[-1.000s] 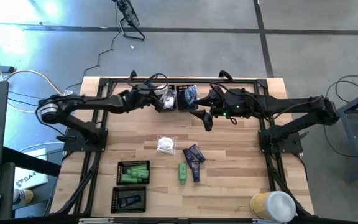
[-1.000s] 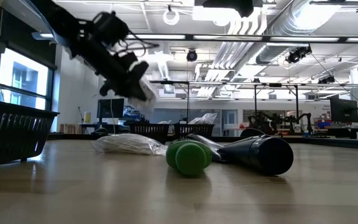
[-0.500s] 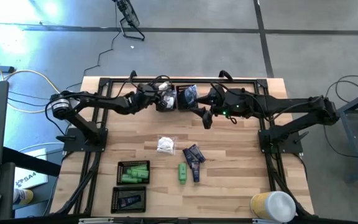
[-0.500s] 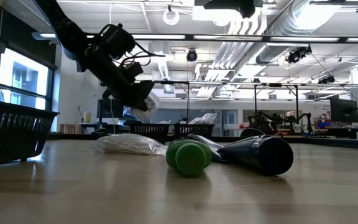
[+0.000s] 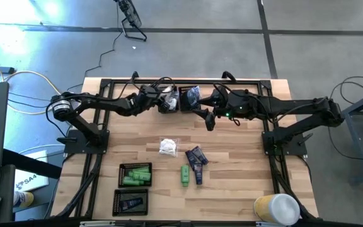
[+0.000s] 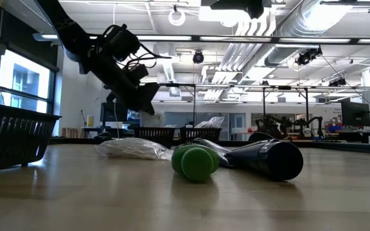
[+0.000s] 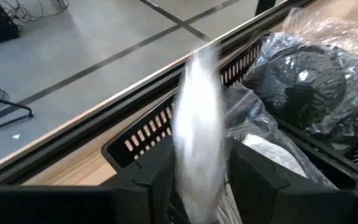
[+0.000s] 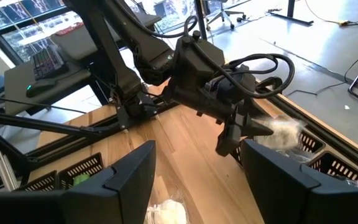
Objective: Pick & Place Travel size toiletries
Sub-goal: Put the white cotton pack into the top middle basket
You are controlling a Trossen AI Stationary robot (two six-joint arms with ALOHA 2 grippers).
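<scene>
Left gripper (image 5: 162,102) over far tray (image 5: 169,108) — fingers parted, white packet (image 7: 197,134) blurred between them, grip undeterminable — right gripper (image 5: 210,122) open, empty.

Left gripper (image 5: 162,104) — right gripper (image 5: 210,123) — jaws parted

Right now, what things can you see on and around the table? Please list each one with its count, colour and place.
White packet: one, blurred, dropping from the left gripper into a far-edge tray.
White packet: one, table middle.
Navy tubes: cluster, right of that packet.
Green tube: one, beside the navy tubes.
Trays: four, black mesh; two at the far edge, two near the front left, holding green tubes and a navy tube.
Bagged dark pieces: far-edge tray.
Cup: one, yellow, front right corner.
Left gripper: open, over the far trays.
Right gripper: open, empty, nearby.
</scene>
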